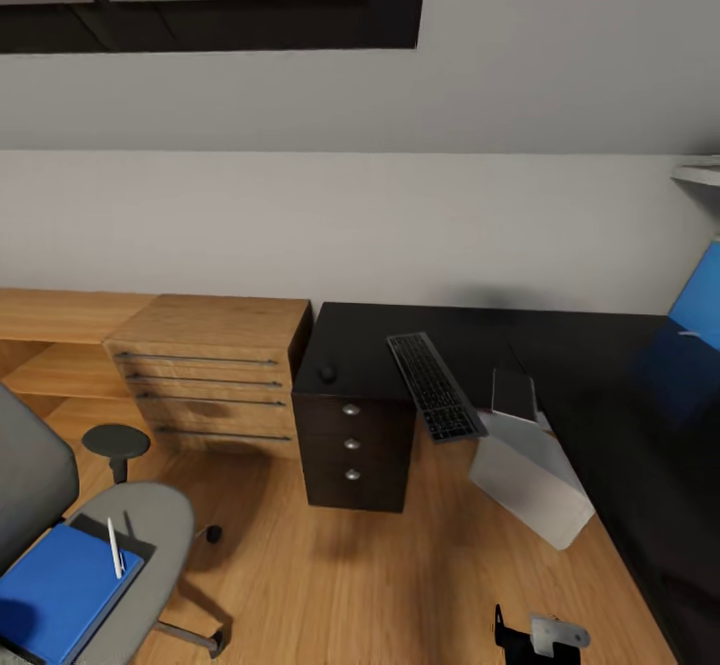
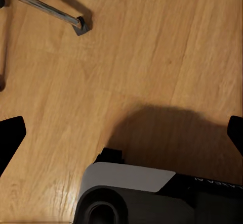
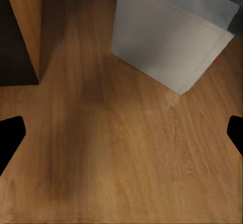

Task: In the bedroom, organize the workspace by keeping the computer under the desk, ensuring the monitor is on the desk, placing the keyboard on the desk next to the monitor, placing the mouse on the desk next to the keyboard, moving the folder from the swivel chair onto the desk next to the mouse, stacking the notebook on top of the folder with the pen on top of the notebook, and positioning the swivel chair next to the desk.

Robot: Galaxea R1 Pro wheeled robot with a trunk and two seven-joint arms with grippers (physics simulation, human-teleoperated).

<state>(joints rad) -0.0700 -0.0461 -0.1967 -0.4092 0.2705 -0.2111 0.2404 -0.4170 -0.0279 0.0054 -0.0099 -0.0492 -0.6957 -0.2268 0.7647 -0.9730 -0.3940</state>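
From the head view we log the black L-shaped desk [image 1: 600,365] at 3 o'clock, the slim black keyboard [image 1: 434,385] and small dark oval mouse [image 1: 327,373] on its top, and the light grey boxy computer tower [image 1: 530,475] tilted on the wooden floor [image 1: 400,565] at the desk's edge. At 8 o'clock, the grey padded swivel chair [image 1: 150,525] carries the flat bright blue folder [image 1: 60,585] with the thin whitish pen [image 1: 115,547] on it. Left gripper [image 2: 121,133] and right gripper [image 3: 121,133] fingertips sit at opposite edges of their wrist views — both spread wide, holding nothing.

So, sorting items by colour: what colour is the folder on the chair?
Bright blue folder, clearest in the head view.
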